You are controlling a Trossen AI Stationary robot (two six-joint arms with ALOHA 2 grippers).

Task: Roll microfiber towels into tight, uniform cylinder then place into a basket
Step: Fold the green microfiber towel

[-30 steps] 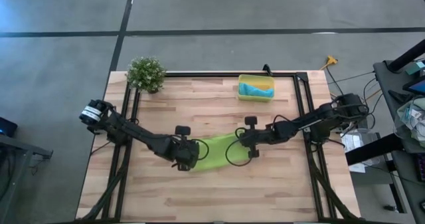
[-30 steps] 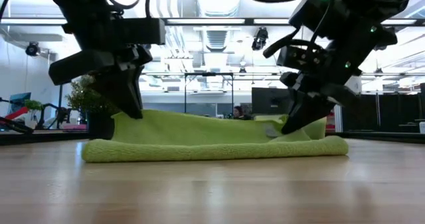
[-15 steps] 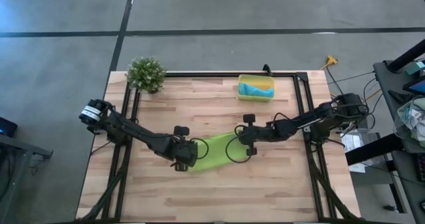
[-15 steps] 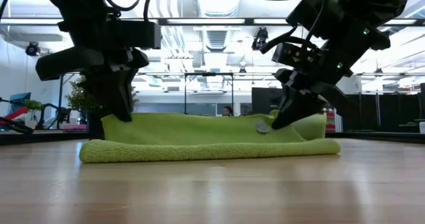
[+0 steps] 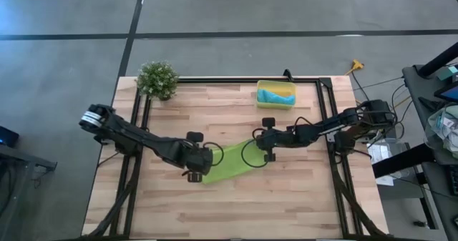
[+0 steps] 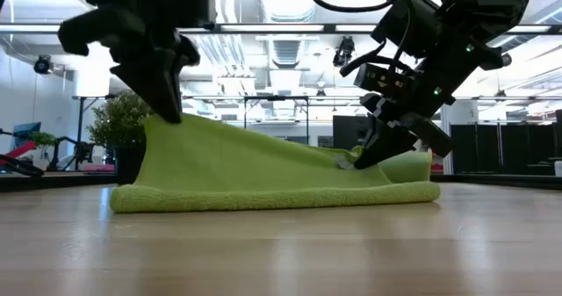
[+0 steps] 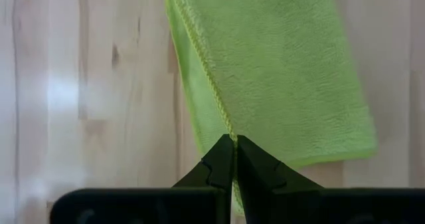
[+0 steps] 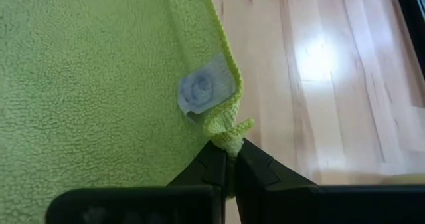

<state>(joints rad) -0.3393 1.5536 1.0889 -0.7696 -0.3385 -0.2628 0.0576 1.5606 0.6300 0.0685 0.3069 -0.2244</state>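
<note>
Lying lengthwise between arms: green towel (image 5: 230,162).

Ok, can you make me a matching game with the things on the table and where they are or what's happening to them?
Things:
1. lime-green towel
2. turquoise-blue towel
3. potted plant
4. yellow basket

States:
A. standing at the table's far left corner
B. lying inside the basket
C. pinched at both ends by the fingers
D. sitting at the table's far edge, holding a towel

Pairs: 1-C, 2-B, 3-A, 4-D
</note>
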